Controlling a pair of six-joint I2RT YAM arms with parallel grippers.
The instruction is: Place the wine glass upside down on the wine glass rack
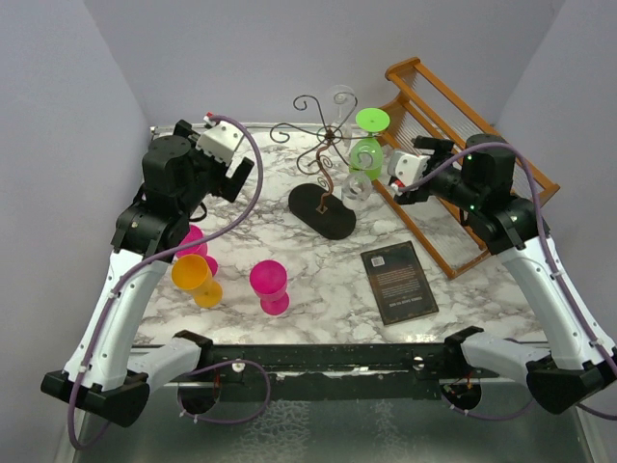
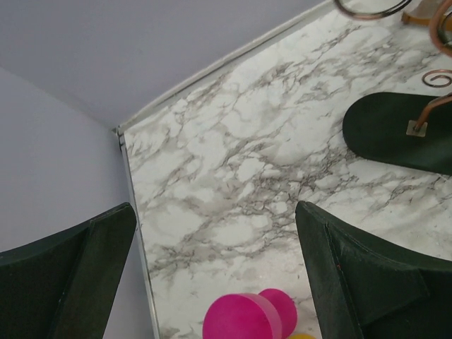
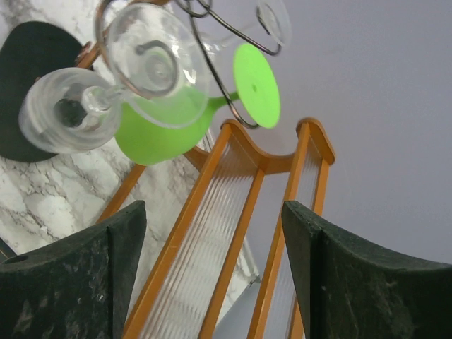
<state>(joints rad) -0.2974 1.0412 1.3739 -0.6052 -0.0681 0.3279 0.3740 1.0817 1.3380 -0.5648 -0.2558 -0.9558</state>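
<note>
Wine glass rack [image 1: 321, 210] bearing green glass [image 1: 366, 152], clear wine glass [image 1: 358, 190]

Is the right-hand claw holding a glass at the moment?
No. The right gripper is open, with nothing between its fingers; the green glass hangs beyond them.

The wine glass rack [image 1: 322, 204] is a thin dark wire tree standing upright on the tabletop on a black oval base [image 1: 333, 224]. Curled spiral arms [image 1: 310, 104] fan out from its top. A green glass [image 1: 366, 149] hangs upside down from an arm on the rack's right side, foot uppermost. The clear wine glass [image 1: 358, 187] sits just below the green one, close against the rack's right side and above the base's edge. It is tilted, and the right wrist view shows its bowl [image 3: 152, 60], short stem and round foot [image 3: 65, 119]. A wire loop runs by the bowl. Whether the rack carries it cannot be told.
</note>
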